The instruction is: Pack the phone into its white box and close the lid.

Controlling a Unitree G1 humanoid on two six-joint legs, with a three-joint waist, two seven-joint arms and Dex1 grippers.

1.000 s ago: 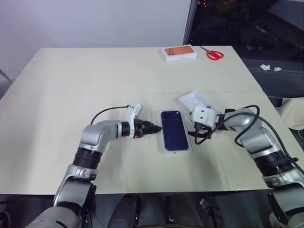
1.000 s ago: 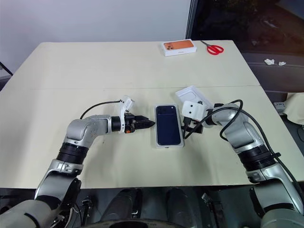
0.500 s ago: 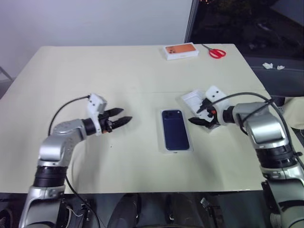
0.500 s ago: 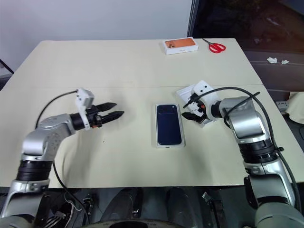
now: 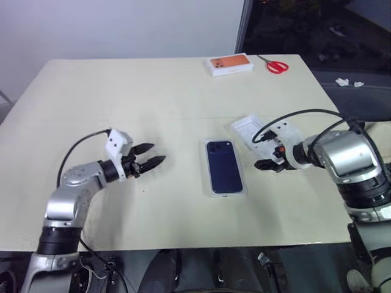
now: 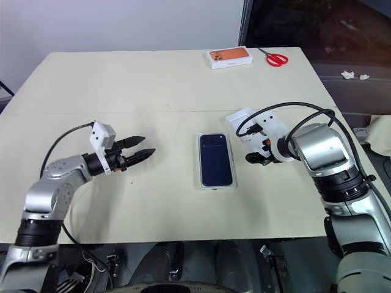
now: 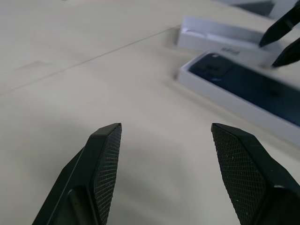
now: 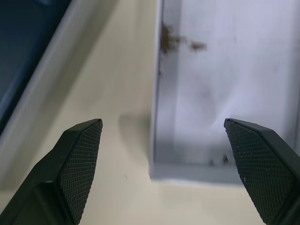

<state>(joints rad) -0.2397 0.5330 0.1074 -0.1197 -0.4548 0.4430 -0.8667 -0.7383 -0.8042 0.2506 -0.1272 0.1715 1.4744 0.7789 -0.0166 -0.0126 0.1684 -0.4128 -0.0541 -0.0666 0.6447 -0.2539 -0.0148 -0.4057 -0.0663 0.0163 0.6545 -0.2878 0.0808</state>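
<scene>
Dark blue and glossy, the phone (image 5: 224, 166) lies face down in the white box (image 5: 227, 191) at the middle of the cream table (image 5: 153, 97), seen from the head camera. The lid (image 5: 251, 129) lies open side up just beyond and to the right of the box. The left hand (image 5: 150, 162) is held level above the table well to the left of the box, pointing toward it, fingers spread and empty. The right hand (image 5: 265, 163) sits just right of the box beside the lid, tilted down, fingers wide and holding nothing. An orange-topped box (image 5: 231, 65) and red scissors (image 5: 276, 66) lie at the far edge.

From the left wrist, two black fingers (image 7: 105, 159) stand apart over bare table, with the phone (image 7: 248, 84) in its box ahead and the lid (image 7: 220, 38) behind it.

From the right wrist, the fingers (image 8: 82, 147) are spread wide above the lid's (image 8: 225, 84) plain white inside, which bears small dark marks; the box's edge (image 8: 51, 89) lies beside it.
</scene>
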